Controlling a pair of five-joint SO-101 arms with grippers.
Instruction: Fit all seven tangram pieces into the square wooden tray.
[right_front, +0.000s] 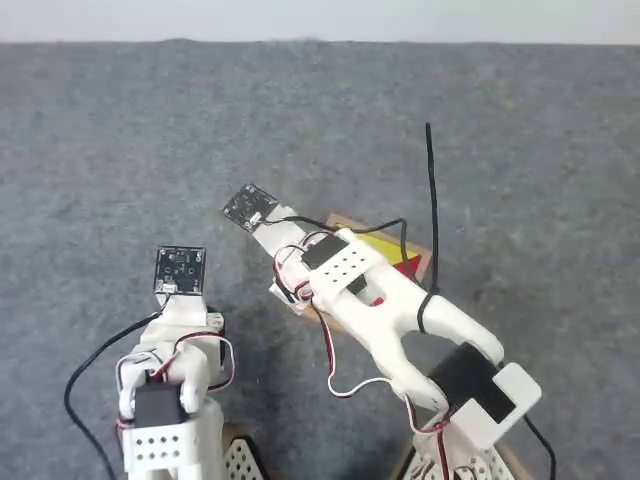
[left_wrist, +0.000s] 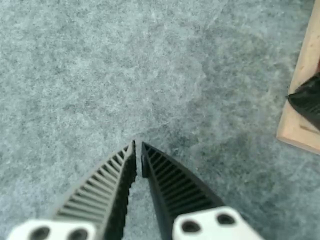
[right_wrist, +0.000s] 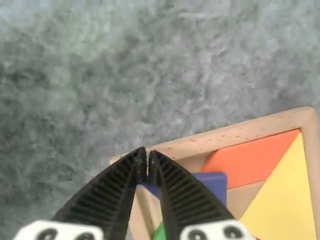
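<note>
The square wooden tray (right_wrist: 225, 135) lies on grey carpet. In it I see an orange piece (right_wrist: 250, 160), a yellow piece (right_wrist: 282, 200), a blue piece (right_wrist: 214, 181) and a sliver of a green piece (right_wrist: 160, 233). My right gripper (right_wrist: 146, 151) is shut, its tips over the tray's rim near a corner, with the blue piece just behind them. From above, the right arm (right_front: 370, 290) covers most of the tray (right_front: 424, 262); a yellow piece (right_front: 385, 244) and a red piece (right_front: 408, 266) peek out. My left gripper (left_wrist: 138, 145) is shut above bare carpet, off to one side of the tray (left_wrist: 300, 112).
The left arm (right_front: 175, 340) stands at the near left of the carpet. A black cable (right_front: 432, 200) rises over the tray's far side. A dark finger (left_wrist: 307, 100) of the other arm shows over the tray's edge in the left wrist view.
</note>
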